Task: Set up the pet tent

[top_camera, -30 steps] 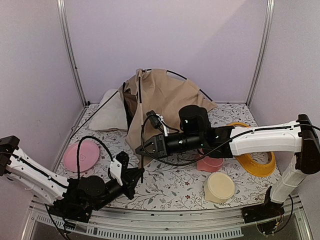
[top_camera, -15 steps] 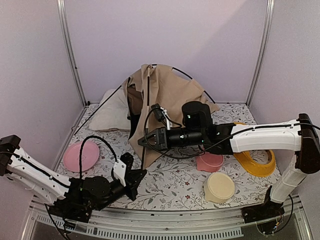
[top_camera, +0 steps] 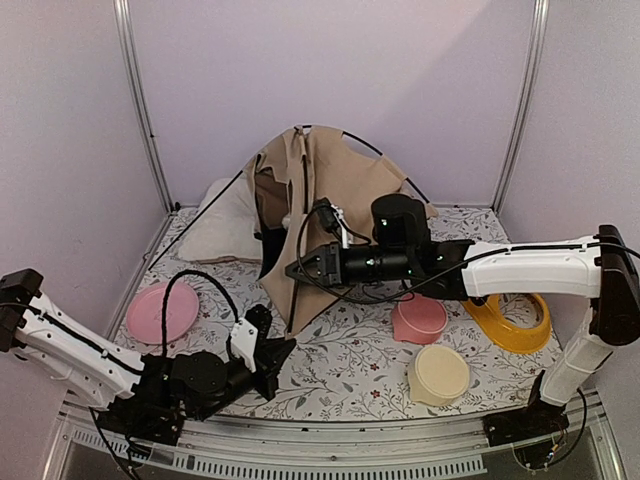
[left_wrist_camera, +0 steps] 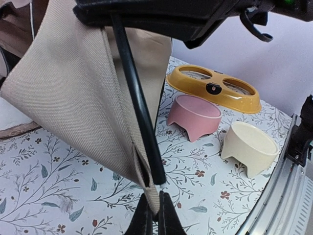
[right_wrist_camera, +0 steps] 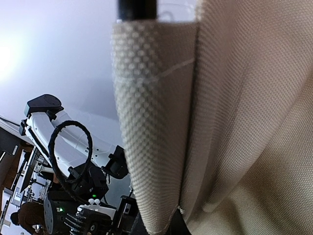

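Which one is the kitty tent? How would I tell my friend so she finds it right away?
Look to the back of the flowery table, near the purple wall. The pet tent is the tan cloth thing on thin black poles. The white cushion beside it lies low; only the tent stands tall.

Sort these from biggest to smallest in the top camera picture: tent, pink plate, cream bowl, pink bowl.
1. tent
2. pink plate
3. cream bowl and pink bowl look about alike; the right arm passes just above the pink one.
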Controlling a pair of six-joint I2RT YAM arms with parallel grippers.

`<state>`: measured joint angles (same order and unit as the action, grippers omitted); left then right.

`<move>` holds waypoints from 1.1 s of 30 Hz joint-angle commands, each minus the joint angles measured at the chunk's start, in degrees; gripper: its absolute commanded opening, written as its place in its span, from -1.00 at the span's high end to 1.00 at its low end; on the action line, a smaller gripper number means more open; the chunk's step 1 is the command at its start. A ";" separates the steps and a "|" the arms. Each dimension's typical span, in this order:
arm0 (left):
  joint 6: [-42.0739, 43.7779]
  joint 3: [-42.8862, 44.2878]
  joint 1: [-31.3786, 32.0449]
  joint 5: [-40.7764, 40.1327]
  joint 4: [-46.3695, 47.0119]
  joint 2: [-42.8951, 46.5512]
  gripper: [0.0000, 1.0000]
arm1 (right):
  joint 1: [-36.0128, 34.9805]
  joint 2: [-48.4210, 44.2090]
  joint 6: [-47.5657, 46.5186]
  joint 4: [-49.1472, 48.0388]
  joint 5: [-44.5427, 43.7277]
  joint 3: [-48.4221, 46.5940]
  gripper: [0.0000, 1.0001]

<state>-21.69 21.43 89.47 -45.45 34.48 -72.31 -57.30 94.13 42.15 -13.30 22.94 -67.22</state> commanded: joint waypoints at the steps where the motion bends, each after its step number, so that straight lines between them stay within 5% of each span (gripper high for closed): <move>1: 0.30 0.17 2.96 12.75 -9.45 -3.02 1.00 | 7.42 -1.13 0.69 -8.33 -13.74 -4.91 1.00; 33: 0.05 1.33 3.31 12.67 -10.79 -4.40 1.00 | 10.19 -2.57 2.76 -9.48 -14.88 -2.56 1.00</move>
<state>-21.69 24.51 89.43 -45.65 32.23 -75.40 -55.75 94.13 43.53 -11.60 23.55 -67.85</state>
